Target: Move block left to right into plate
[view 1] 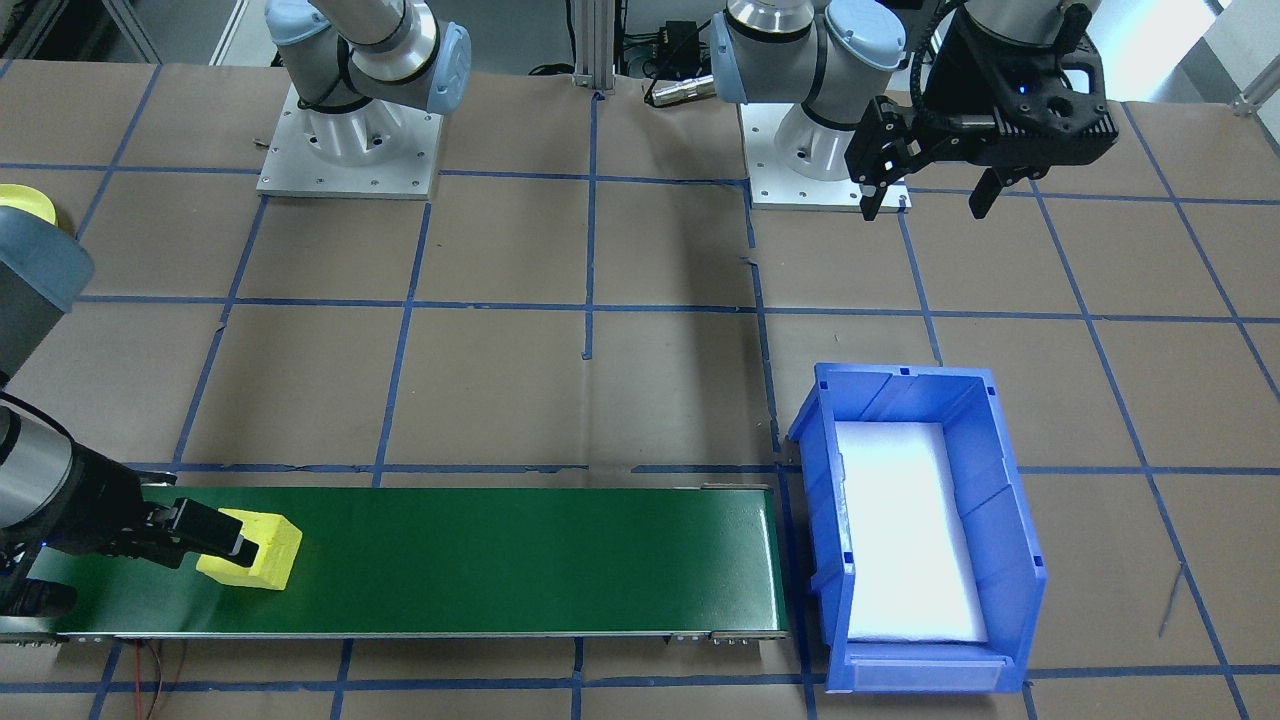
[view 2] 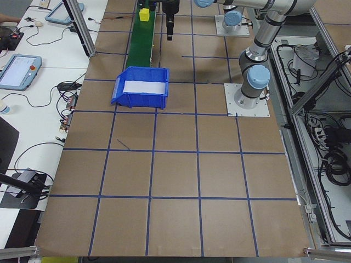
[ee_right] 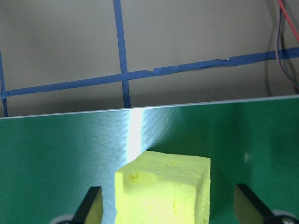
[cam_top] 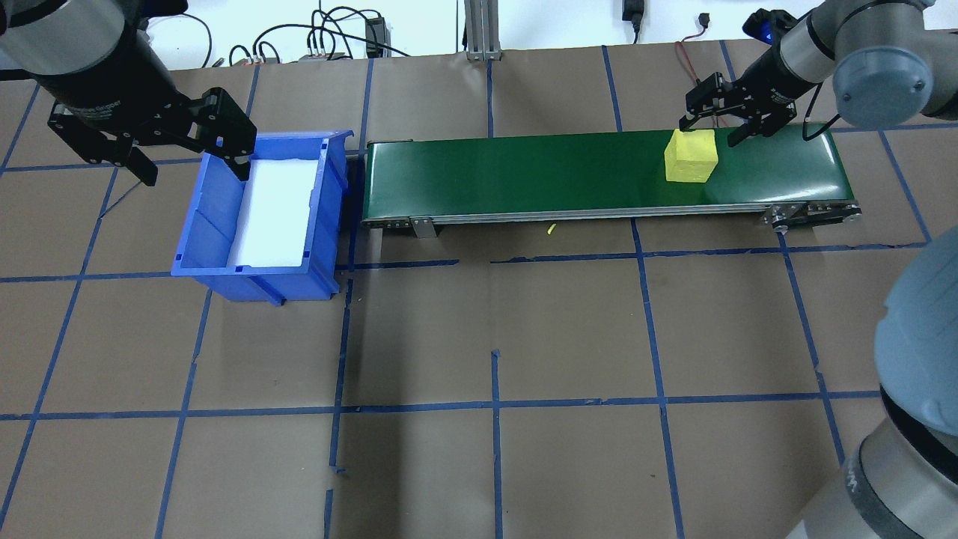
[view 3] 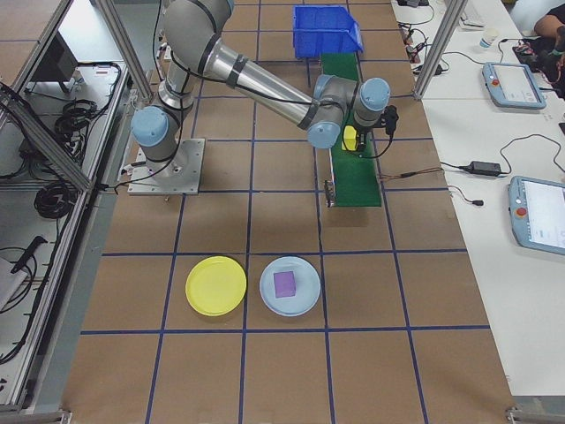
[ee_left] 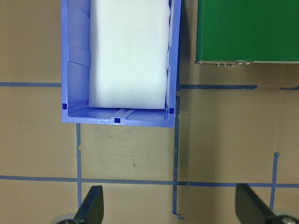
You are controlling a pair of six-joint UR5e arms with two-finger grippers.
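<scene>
On the brown papered surface (cam_top: 524, 337), a blue bin (cam_top: 198, 232) w/ white foam liner (cam_top: 277, 209) is seen at the green conveyor's (cam_top: 524, 168) end. Yellow plate (view 3: 215, 285) is bare; a pale plate (view 3: 290, 286) beside it holds a purple cube (view 3: 283, 283). Yellow foam block (cam_top: 691, 156), rough-edged, sits on the belt betw. the wide-spread fingers of right hand (cam_top: 737, 123), not gripped. Left hand (cam_top: 183, 157) is held spread wide over the bin.

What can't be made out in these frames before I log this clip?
- Yellow plate: appears only in the exterior right view; cut off by the edge in the front-facing view.
- Purple block: too small for detail.
</scene>
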